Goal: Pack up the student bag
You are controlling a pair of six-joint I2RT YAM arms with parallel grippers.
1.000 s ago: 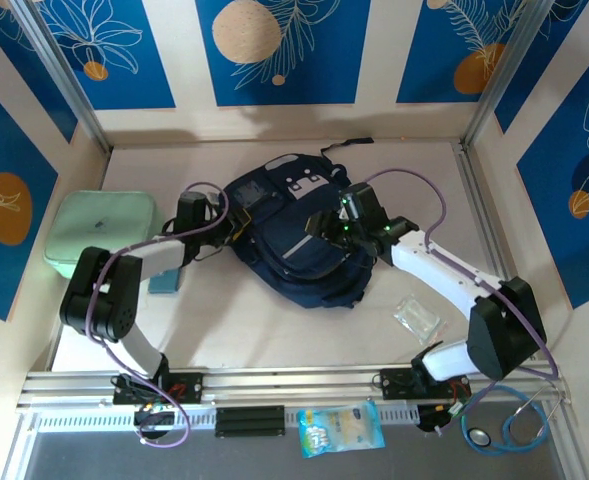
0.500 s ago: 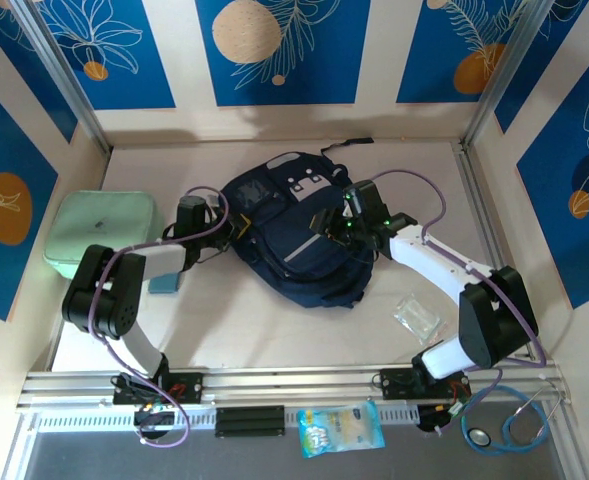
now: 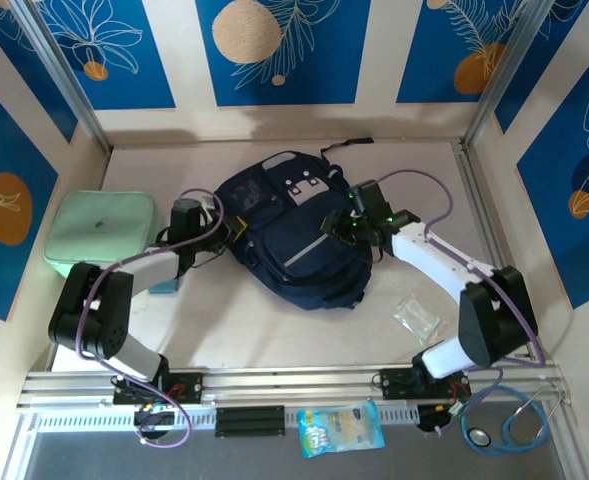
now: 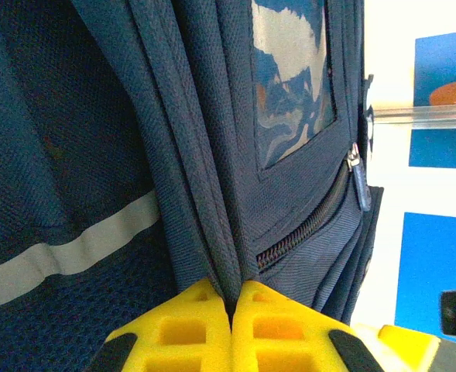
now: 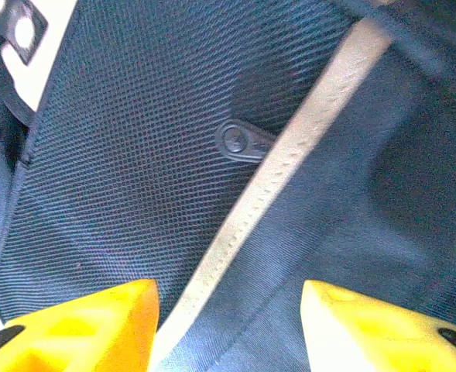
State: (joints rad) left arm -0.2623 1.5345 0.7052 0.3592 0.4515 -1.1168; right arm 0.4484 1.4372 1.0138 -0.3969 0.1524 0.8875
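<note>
Pinching a student bag (image 3: 294,240) fold, the left tool (image 4: 230,301) is clamped; the right tool (image 5: 228,311) has its jaws apart.

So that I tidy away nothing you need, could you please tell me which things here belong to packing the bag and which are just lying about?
In the job:
student bag; left gripper, pinching a fold of it; right gripper, open over its mesh.

Lying about:
mint green case; clear packet; snack pack; stethoscope.
</note>
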